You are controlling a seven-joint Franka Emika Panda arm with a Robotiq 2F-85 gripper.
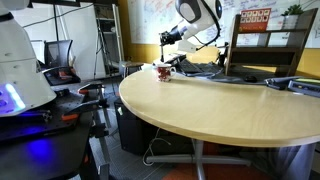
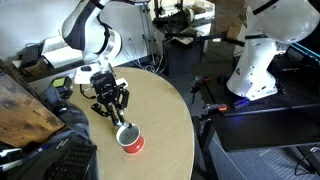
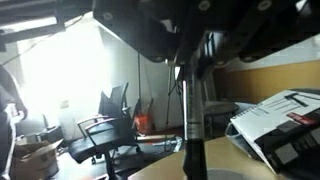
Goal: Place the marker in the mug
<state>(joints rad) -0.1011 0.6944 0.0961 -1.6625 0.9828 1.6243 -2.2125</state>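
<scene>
The mug [image 2: 131,141] is small, red outside and whitish inside, and stands on the round wooden table [image 2: 165,120]. It also shows in an exterior view [image 1: 163,71] near the table's far edge. My gripper [image 2: 113,108] hangs just above and beside the mug, fingers pointing mostly sideways and a little down. It is shut on the marker [image 2: 120,122], a thin black stick that slants down towards the mug's opening. In the wrist view the gripper [image 3: 188,62] comes in from the top and the marker [image 3: 190,115] hangs straight down between its jaws. The mug's rim just shows at the bottom of the wrist view.
Papers and dark devices [image 1: 285,80] lie on the table's far side. A wooden board [image 2: 22,105] and a keyboard [image 2: 65,158] sit by the table's edge. A white machine [image 2: 262,55] and office chairs [image 3: 105,125] stand around the table.
</scene>
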